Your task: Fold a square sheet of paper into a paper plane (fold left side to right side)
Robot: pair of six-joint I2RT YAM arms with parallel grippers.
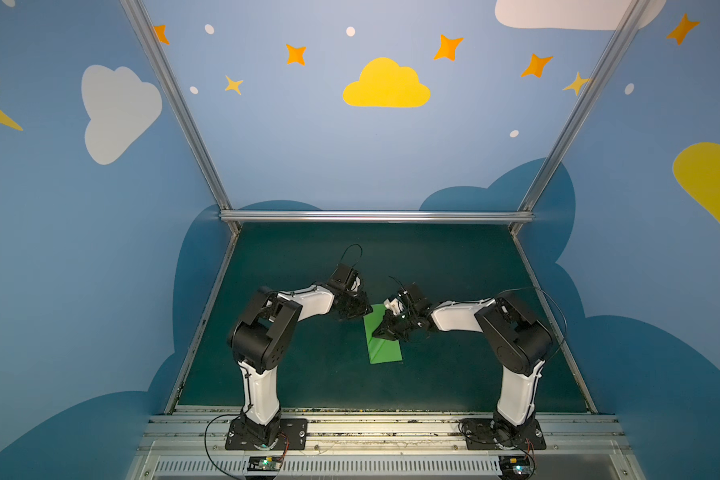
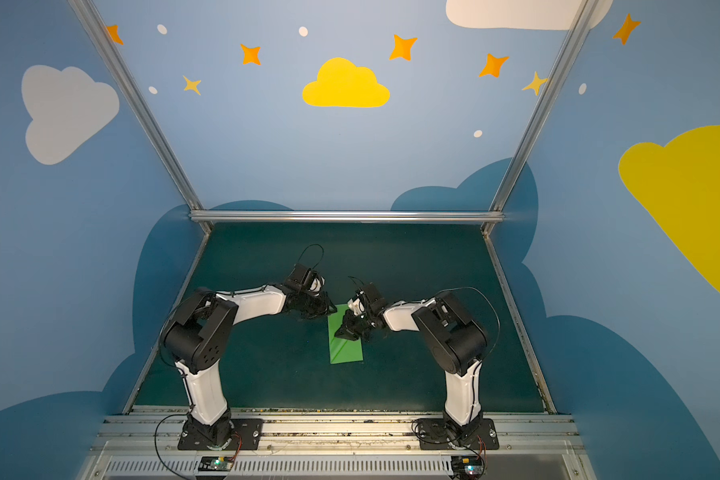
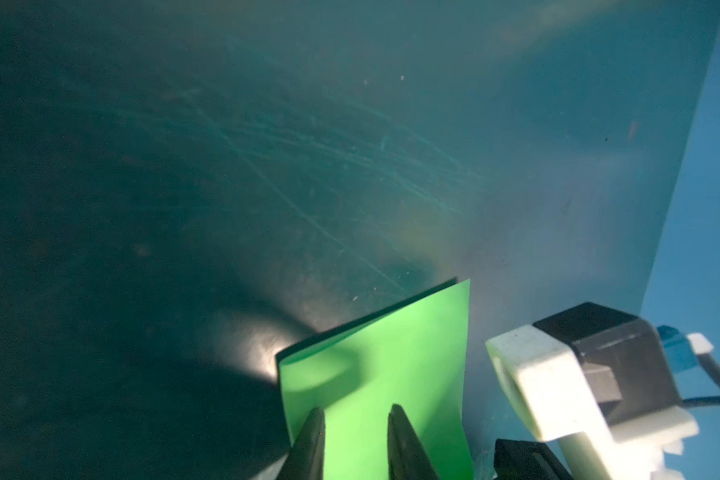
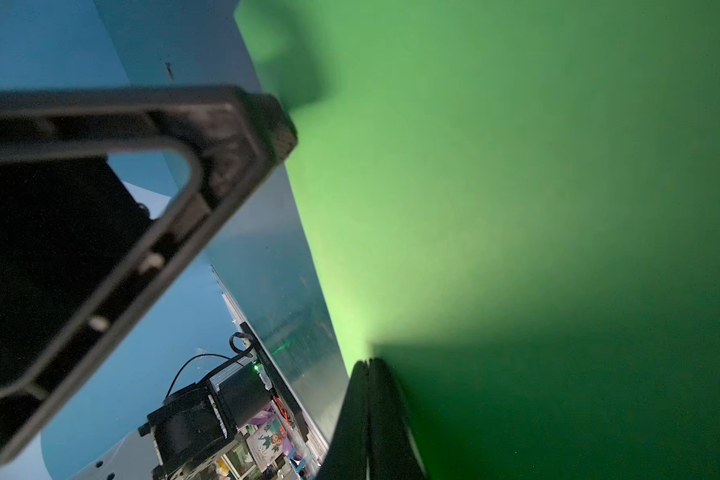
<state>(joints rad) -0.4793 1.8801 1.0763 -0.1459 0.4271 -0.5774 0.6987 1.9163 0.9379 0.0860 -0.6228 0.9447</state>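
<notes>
On the left, the left gripper is held low at the far left corner of the square sheet of paper. In the left wrist view its fingers are seen slightly spread, with green showing through the gap. Nothing appears to be pinched.

The sheet lies flat near the middle of the dark teal table mat. It has been doubled into a narrow rectangle, so the left-to-right fold is judged done. A diagonal line is seen across its near half in both top views, and whether that is a crease or a tucked layer cannot be told. No pointed dart shape has been formed, so the nose and wing folds are judged to be left.

At the far short edge the upper layer is seen slightly lifted off the lower one. That edge is judged loose and likely to shift if pushed.

Further right, the right gripper is pressed together, its tip set down on the sheet's upper face near the left long edge. The sheet seems pinned rather than gripped.

Bare mat is left on every side of the sheet, with the aluminium rails well apart from it. Room is tight only over the far end, where the white camera mount of the right arm sits just beside the left gripper.
</notes>
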